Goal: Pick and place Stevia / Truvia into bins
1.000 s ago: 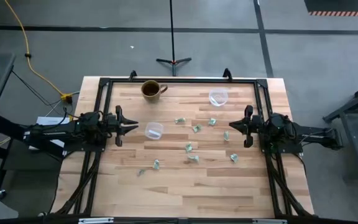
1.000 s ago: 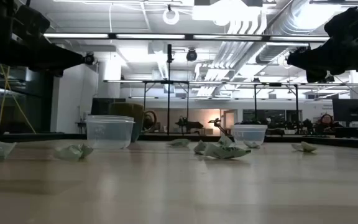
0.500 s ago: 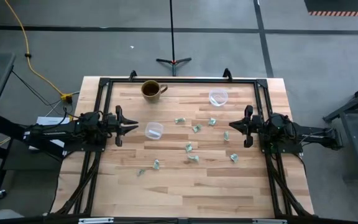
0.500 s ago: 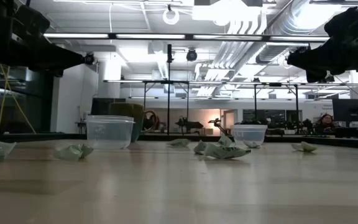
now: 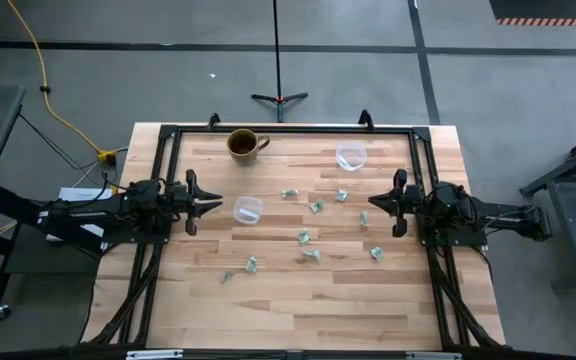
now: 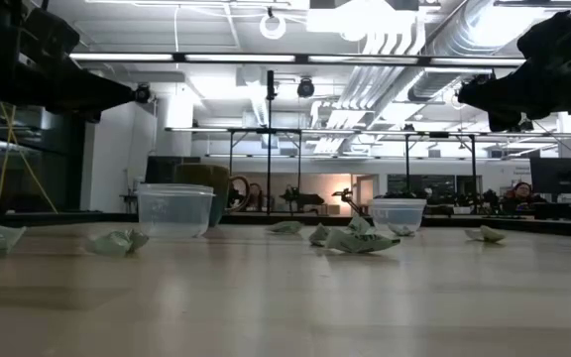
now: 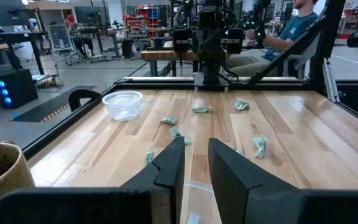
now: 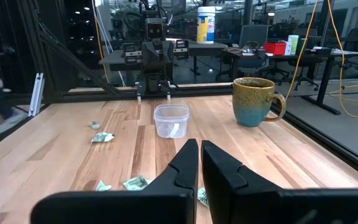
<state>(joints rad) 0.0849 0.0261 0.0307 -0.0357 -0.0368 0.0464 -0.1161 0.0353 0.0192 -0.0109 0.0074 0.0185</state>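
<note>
Green-and-white sachets (image 5: 304,238) lie loose in the middle of the wooden table (image 5: 298,310), between two clear cups (image 5: 248,210) (image 5: 351,157). Left pincer (image 5: 205,204), slightly spread, waits beside the near cup; right pincer (image 5: 380,205), nearly pressed together, should open wide and come straight down. A brown mug (image 5: 244,144) stands far off.

Grey concrete floor (image 5: 508,90), black tripod stand (image 5: 278,97) behind table, yellow cable (image 5: 43,80) on floor. Ceiling ducts (image 6: 404,40), bright overhead lights, workbenches (image 8: 260,59) beyond.
</note>
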